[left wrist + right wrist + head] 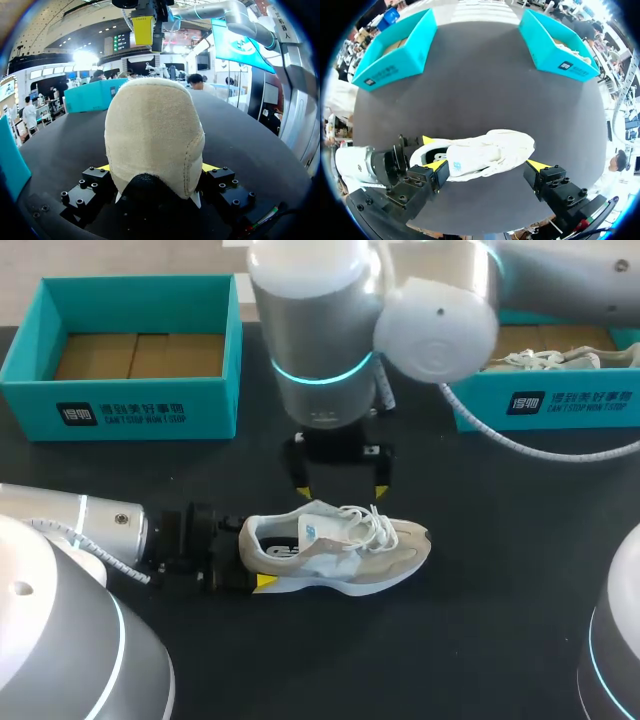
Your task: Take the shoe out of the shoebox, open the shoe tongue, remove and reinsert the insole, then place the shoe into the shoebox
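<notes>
My left gripper (156, 169) is clamped on the heel of the shoe (345, 545), one yellow tip pressed to each side, pinning it on its sole to the black table (480, 620). From that grip the shoe runs sideways in front of me: heel at my left fingers, toe pointing toward my right side, so its long axis lies across the table.

My right gripper (341, 490) hangs above the shoe's far edge, fingers spread wide and touching nothing. Its two tips line up along the shoe's length rather than across it. The tongue (318, 530) and laces (372, 520) sit just beneath and slightly nearer me than those tips, so I judge the right arm is the one placed to lift the tongue, coming down and a little toward me.

Well beyond stand an empty teal box (120, 410) on my left and another box (560, 405) holding a second shoe (545, 358).
</notes>
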You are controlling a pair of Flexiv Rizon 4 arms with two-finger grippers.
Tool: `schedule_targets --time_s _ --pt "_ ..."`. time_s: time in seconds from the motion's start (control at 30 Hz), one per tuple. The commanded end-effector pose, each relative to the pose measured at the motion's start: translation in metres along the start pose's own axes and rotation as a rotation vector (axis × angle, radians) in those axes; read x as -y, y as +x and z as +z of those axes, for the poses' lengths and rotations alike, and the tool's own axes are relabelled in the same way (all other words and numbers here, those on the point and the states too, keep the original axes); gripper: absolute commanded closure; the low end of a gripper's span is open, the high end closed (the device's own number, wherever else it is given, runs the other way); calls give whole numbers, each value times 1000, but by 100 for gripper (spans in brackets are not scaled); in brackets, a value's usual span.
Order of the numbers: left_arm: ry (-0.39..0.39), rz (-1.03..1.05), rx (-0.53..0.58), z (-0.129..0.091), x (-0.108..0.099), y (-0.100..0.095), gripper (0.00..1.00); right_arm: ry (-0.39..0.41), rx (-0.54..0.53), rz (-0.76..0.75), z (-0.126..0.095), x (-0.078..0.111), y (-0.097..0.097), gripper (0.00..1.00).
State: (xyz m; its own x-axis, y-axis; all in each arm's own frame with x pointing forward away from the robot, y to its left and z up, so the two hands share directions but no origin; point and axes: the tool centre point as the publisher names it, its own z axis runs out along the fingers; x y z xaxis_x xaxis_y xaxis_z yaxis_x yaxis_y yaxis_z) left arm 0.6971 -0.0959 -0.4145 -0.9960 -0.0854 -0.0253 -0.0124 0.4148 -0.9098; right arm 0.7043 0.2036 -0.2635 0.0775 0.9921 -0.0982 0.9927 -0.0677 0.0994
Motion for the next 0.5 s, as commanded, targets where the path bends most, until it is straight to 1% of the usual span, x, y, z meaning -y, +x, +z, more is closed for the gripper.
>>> schedule_targets --time_s 0.03,0.13,0.23,0.3,0.5 --pt "-2 0 1 3 -1 2 100 -24 62 65 8 11 33 0" --pt "-2 0 1 3 -1 2 100 -33 66 81 11 16 40 0" --pt "-2 0 1 3 -1 2 100 -37 129 111 19 21 44 0" --pt "-2 0 1 3 -1 2 100 -66 104 158 25 23 46 0" --pt "-2 0 1 3 -1 2 100 -65 132 182 37 27 49 0"
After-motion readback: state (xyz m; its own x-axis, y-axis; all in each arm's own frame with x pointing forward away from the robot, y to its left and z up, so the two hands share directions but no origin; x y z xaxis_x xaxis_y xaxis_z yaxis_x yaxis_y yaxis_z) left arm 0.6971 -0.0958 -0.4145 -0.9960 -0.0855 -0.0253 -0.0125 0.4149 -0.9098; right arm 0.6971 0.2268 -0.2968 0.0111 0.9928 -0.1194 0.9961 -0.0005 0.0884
